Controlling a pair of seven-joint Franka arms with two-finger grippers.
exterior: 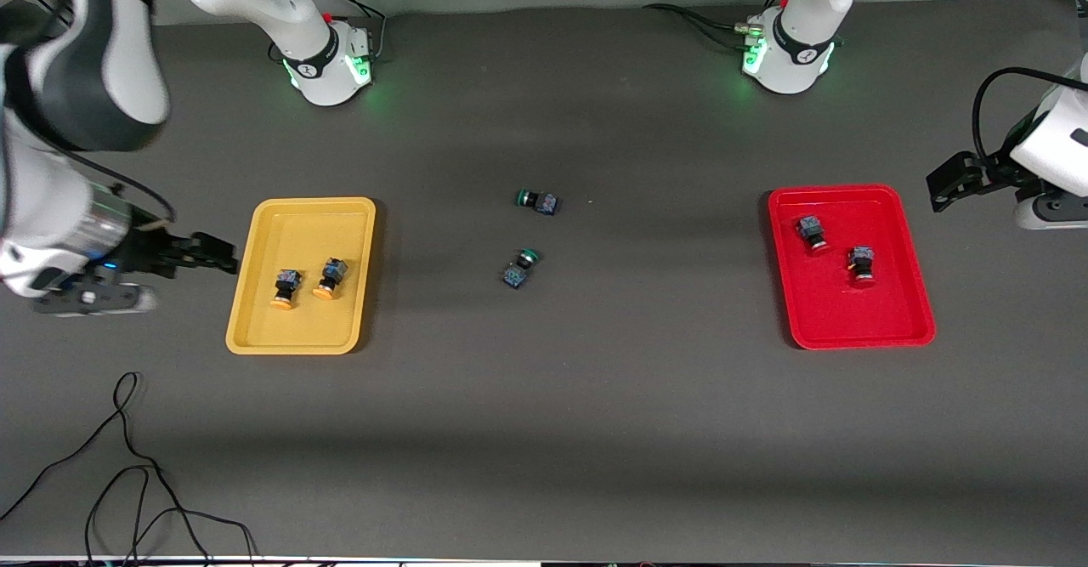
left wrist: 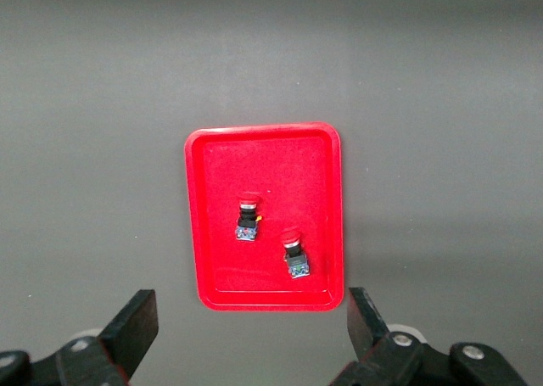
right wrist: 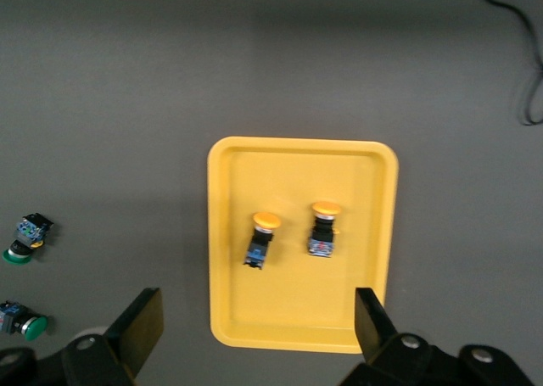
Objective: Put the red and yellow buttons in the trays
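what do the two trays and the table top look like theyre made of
Yellow tray and red tray: probably molded plastic, going by the uniform saturated color, rounded corners, raised rims and faint sheen. Table top: a dark gray matte covering, possibly a rubber or fabric mat; it shows no glare or grain, so the exact material stays open.

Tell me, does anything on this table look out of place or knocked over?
Only two green-capped buttons, lying on their sides on the bare table between the yellow tray and red tray. The buttons inside the trays lie tipped too; nothing looks spilled or broken.
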